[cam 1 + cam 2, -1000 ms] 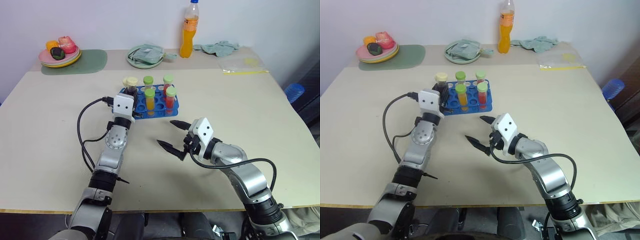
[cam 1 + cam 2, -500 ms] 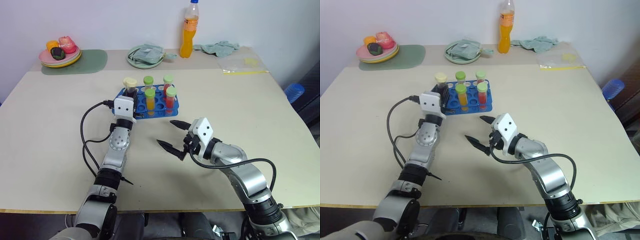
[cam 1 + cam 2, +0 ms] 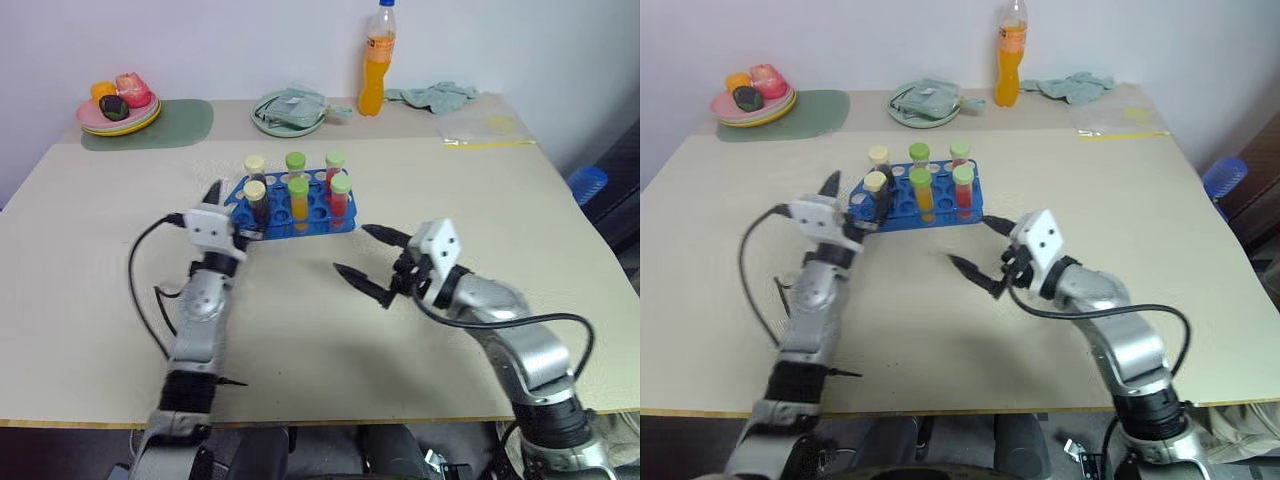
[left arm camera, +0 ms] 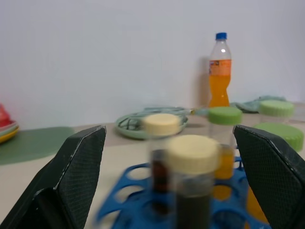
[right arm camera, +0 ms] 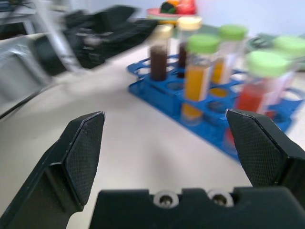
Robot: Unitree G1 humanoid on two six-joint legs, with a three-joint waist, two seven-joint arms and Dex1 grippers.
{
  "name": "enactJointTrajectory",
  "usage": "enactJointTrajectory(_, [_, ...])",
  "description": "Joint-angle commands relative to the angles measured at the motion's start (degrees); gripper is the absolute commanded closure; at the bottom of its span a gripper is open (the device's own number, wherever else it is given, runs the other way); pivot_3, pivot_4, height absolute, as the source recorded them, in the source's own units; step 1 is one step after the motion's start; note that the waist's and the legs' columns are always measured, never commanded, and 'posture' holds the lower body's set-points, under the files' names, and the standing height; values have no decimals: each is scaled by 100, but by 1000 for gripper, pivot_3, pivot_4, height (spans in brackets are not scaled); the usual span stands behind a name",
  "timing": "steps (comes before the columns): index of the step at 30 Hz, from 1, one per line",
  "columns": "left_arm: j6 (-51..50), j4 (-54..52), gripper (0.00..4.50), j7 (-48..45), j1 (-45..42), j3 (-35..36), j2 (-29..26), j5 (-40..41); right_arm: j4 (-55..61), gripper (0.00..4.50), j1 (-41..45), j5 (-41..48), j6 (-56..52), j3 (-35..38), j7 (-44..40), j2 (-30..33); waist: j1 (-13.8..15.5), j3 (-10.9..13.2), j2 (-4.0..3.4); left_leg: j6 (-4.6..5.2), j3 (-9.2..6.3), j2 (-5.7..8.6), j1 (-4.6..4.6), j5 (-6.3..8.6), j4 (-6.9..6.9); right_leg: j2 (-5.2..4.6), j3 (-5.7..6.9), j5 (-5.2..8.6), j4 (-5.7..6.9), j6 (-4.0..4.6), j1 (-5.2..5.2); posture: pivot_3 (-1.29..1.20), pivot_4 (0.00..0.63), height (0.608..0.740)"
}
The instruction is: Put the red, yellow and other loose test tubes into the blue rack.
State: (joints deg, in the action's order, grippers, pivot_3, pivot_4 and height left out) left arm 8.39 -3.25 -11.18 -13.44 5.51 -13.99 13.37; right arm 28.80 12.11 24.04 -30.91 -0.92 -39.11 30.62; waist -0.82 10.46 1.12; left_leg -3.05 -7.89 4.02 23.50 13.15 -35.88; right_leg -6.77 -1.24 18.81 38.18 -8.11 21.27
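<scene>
All six tubes (image 3: 255, 200) sit in the rack (image 3: 316, 217), counter's clear of tubes. Left gripper (image 3: 224, 208) and right gripper (image 3: 372, 262) both gape empty, so probably just back off.

No text, number or sign can be read anywhere. The orange drink bottle (image 4: 219, 71) at the back of the table carries a label band near its neck, but its print is too small and blurred to make out. The caps of the test tubes (image 3: 297, 190) and the blue rack (image 3: 310, 218) bear no legible marking, and the grippers' housings show none.
</scene>
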Motion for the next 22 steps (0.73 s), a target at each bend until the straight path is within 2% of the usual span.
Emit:
enactJointTrajectory(1, [-664, -666, 137, -513, 364, 403, -567, 459, 240, 0, -203, 259, -168, 502, -198, 393, 11, 0, 0, 0, 0, 0, 0, 0, -2, 0, 1, 0, 0, 0, -1, 0, 150, 740])
enactJointTrajectory(4, [-1446, -835, 137, -1339, 1081, 836, -1603, 738, -213, 0, -645, 227, -149, 1419, -349, 1003, 7, 0, -2, 10, 6, 1, 0, 6, 0, -1, -2, 1, -5, 0, -4, 0, 150, 740])
enactJointTrajectory(6, [-1728, -856, 137, -1609, 1380, 1068, -1928, 1016, -630, 0, -926, 197, 5, 1905, -449, 1265, 6, 1, -4, 14, 12, 1, 0, 9, 3, -2, -5, 1, -9, 0, -2, 0, 150, 740])
enactJointTrajectory(9, [-1711, -848, 137, -1867, 1623, 1212, -2100, 1043, -1054, 0, -1217, 233, 204, 2300, -645, 1448, 30, 1, -5, 15, 14, -1, -2, 9, 1, -2, -1, 1, -8, 1, -9, 0, 150, 740])
enactJointTrajectory(14, [-1750, -768, 137, -1914, 1687, 1384, -2148, 932, -1358, 0, -1320, 209, 446, 2488, -835, 1518, -4, 2, -8, 15, 12, -5, -7, 9, -1, -2, -2, 1, -8, 1, -16, 0, 150, 740])
enactJointTrajectory(22, [-2103, -1065, 137, -1729, 1837, 1337, -2021, 911, -1380, 0, -1163, 131, 531, 2141, -770, 1400, 4, 0, -11, 15, 13, -6, -7, 10, 2, -4, -5, 1, -10, 1, -13, 0, 150, 740])
